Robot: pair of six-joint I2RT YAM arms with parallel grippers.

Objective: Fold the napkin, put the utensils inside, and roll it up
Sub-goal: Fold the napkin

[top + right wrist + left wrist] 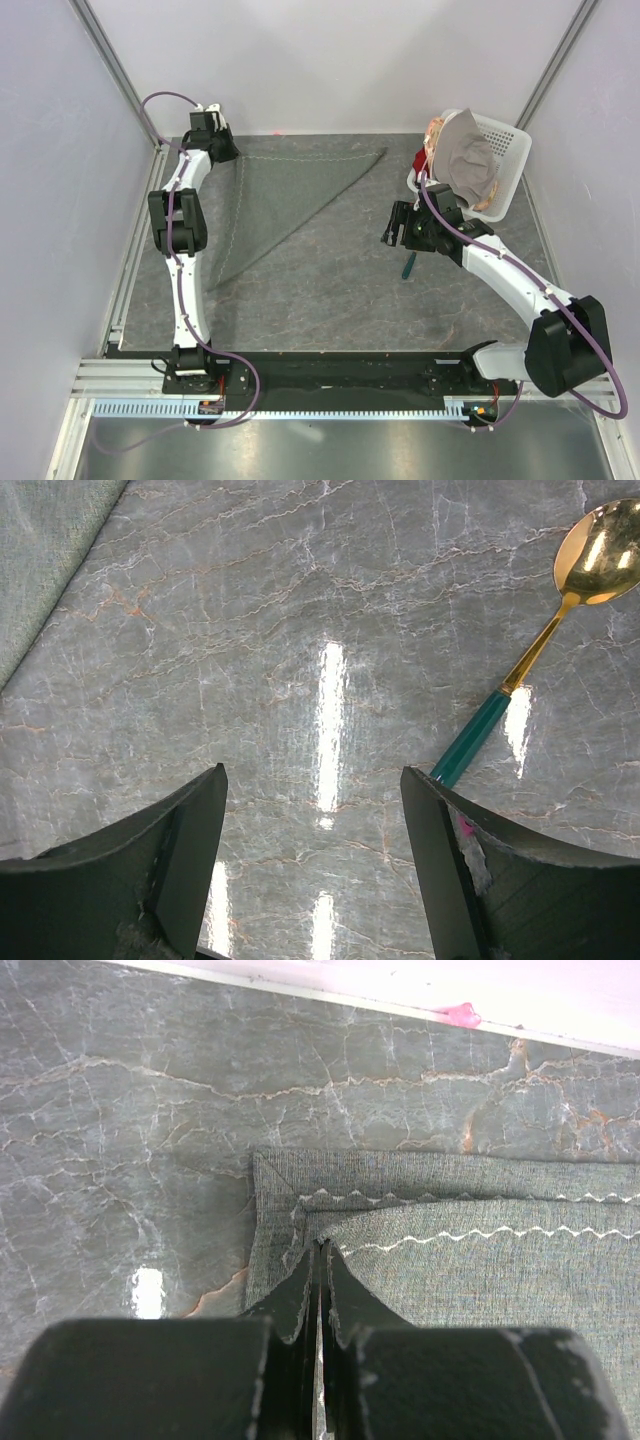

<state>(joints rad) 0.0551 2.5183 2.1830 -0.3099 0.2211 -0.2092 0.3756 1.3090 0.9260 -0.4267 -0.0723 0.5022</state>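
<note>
Napkin (275, 200): dark grey-green woven cloth with a pale zigzag-stitched hem, lay folded into a flat triangle at the far left of the counter (300, 600).
Left gripper (320, 1252): closed tight, pinching the napkin's far-left corner.
Spoon (522, 668): round shiny gold bowl and slim teal handle, lay right of the napkin, apart from it.
Right gripper (312, 780): jaws spread wide, held nothing; the spoon's handle end sat just beside one finger.
Counter: glossy, grey, marble-veined.
Basket (512, 150): white slotted plastic at the far right, held a paler crumpled cloth (468, 160).

A robotics lab cell: blank white panel walls (330, 70) on aluminium framing (112, 62) (cables (256, 386) looped loose) enclose a marble-patterned table (330, 290).
</note>
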